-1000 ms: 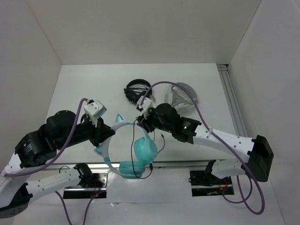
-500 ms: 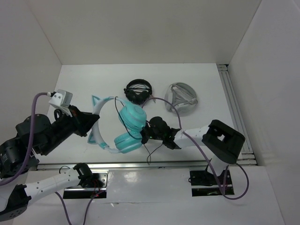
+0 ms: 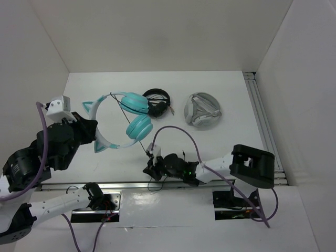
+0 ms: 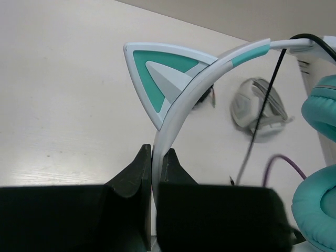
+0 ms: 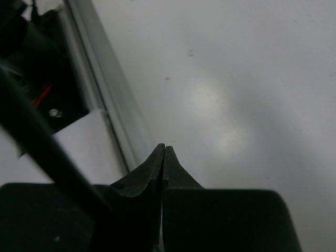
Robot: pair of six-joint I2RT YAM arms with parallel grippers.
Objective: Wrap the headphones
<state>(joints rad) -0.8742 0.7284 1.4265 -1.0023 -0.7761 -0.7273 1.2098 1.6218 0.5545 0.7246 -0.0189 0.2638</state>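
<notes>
The teal headphones [image 3: 137,127] hang above the table at the left, with the pale headband [image 3: 103,105] and its cat ears toward my left arm. My left gripper [image 3: 96,137] is shut on the headband [image 4: 173,100] just below a cat ear [image 4: 157,68]. The teal ear cups [image 4: 319,107] show at the right of that view. The thin black cable [image 3: 144,149] runs from the cups down to my right gripper [image 3: 148,167], which is low at the table's near edge. Its jaws [image 5: 164,148] are pressed together. The cable does not show between them in the right wrist view.
Small black headphones [image 3: 157,101] lie behind the teal cups. Grey-white headphones [image 3: 202,110] lie at the back right, and also show in the left wrist view [image 4: 257,107]. A metal rail [image 3: 262,121] runs along the right side. The near-edge rail [image 5: 100,89] is beside my right gripper.
My left gripper has carried the headphones left and farther back. My right gripper has dropped toward the near edge, drawing the cable out.
</notes>
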